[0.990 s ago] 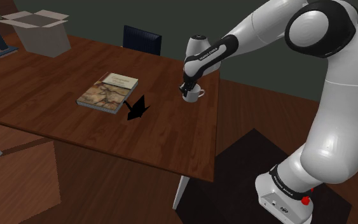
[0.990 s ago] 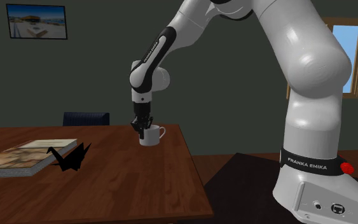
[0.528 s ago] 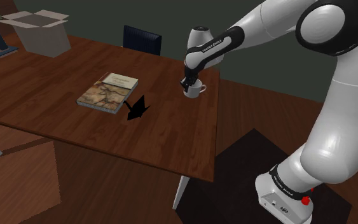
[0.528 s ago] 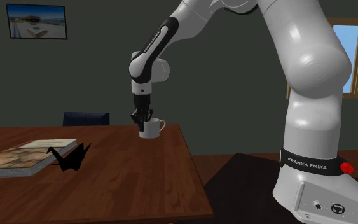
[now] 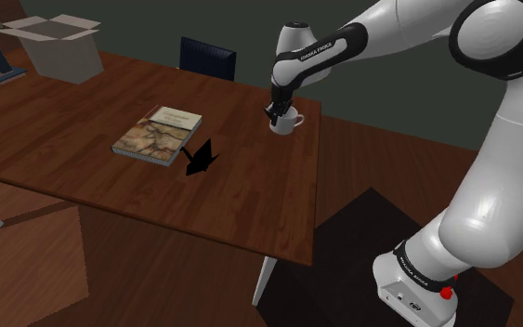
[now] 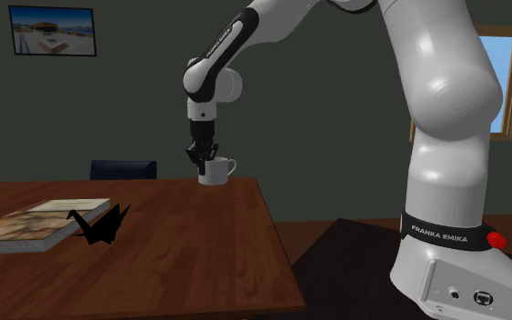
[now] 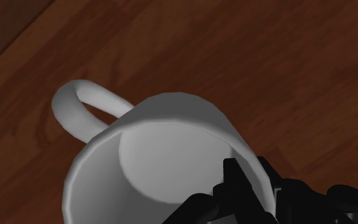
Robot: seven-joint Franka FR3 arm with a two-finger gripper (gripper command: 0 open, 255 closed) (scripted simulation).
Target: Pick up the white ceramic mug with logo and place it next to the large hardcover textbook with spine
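Your gripper (image 7: pixel 254 188) is pinching the white mug (image 7: pixel 165 159) by its wall, one black finger inside the rim and the other outside, on the side away from the handle. It holds the mug upright over the table's (image 5: pixel 83 102) far corner, though you can't tell whether the base clears the wood. From there the target lies well off toward the shoulder view's left: first the black paper crane (image 5: pixel 199 156), then just beyond it the book (image 5: pixel 157 135), lying flat with its long axis toward the table's far edge. No logo shows on the mug, and the book's spine is hard to make out.
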